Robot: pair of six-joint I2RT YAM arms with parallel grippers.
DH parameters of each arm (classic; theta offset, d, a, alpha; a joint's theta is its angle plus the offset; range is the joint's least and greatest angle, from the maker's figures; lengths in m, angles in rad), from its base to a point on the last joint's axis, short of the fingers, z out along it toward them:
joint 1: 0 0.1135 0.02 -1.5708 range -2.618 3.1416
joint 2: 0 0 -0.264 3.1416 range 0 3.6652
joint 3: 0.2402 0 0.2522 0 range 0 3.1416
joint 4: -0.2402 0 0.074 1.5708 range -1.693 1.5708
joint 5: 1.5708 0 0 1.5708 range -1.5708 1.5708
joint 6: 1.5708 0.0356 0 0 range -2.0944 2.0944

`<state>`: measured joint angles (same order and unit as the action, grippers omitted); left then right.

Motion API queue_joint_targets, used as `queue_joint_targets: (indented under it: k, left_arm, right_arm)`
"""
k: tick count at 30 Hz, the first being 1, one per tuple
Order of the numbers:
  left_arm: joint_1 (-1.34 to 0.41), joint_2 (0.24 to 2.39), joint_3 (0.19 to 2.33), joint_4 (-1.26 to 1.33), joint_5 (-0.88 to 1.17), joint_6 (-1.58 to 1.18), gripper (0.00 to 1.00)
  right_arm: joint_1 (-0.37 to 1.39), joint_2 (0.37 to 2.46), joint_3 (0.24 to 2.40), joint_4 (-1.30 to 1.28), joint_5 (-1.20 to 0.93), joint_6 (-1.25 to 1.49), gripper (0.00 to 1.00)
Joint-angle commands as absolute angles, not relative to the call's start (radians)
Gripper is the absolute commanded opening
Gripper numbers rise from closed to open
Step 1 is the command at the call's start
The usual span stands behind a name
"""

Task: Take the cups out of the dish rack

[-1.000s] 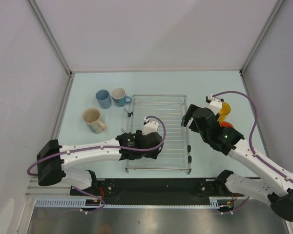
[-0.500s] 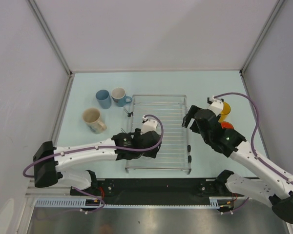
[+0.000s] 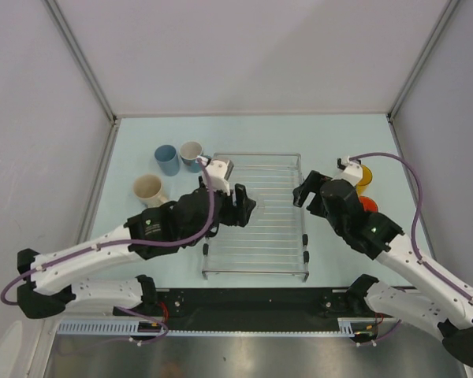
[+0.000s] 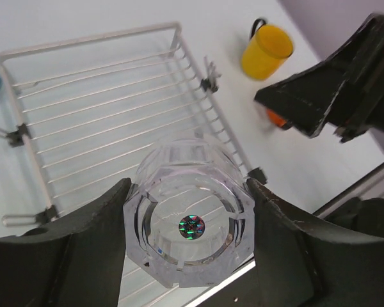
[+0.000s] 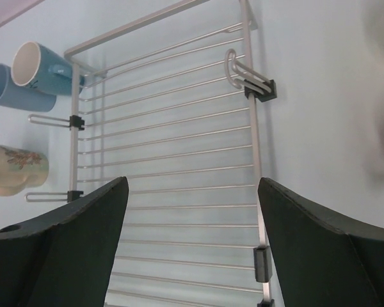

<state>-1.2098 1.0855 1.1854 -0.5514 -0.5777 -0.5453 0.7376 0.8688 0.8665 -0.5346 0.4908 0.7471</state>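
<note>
Left wrist view: left pincer [image 4: 189,211] clamps one clear glass [image 4: 189,227]; right pincer [image 5: 192,192] gapes empty; a yellow cup stands beside the rack.

Top external: fixed, high behind the bases, looks down and forward. It's the farthest view and takes in the whole table [image 3: 339,134] and the full dish rack [image 3: 272,236].

Left wrist: on the left gripper [image 4: 189,236], close over the rack, faces down and away from the bases. Clear glass [image 4: 189,217] fills centre; yellow cup [image 4: 265,52] and right arm [image 4: 333,96] sit top right.

Right wrist: looks down between the right gripper [image 5: 192,192] fingers from near the rack's right side, facing far-left. Blue cups [image 5: 16,89] and beige cup [image 5: 13,167] are at the left edge.

All three share the rack. The wrist views overlap on its right rail.
</note>
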Motion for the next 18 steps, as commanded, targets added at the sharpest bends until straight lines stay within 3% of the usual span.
queue_joint_targets:
  k: [1,5,6,11,18]
  left_arm:
    - [-1.158,0.941,1.007,-0.176,-0.476,-0.483,0.00]
    - [-0.981,0.778,0.778,0.156,-0.320,-0.552,0.00]
    - [-0.927,0.767,0.729,0.222,-0.202,-0.586,0.01]
    - [-0.671,0.859,0.614,0.455,0.177,-0.830,0.00]
    - [-0.650,1.069,0.603,0.803,0.471,-0.963,0.00]
  right_arm:
    - [0.742,0.816,0.847,-0.427,0.422,0.733,0.88]
    - [0.739,0.762,0.825,-0.385,0.393,0.718,0.88]
    - [0.741,0.747,0.822,-0.364,0.384,0.716,0.88]
    - [0.741,0.727,0.787,-0.276,0.264,0.721,0.88]
    - [0.739,0.735,0.724,-0.063,0.072,0.762,0.88]
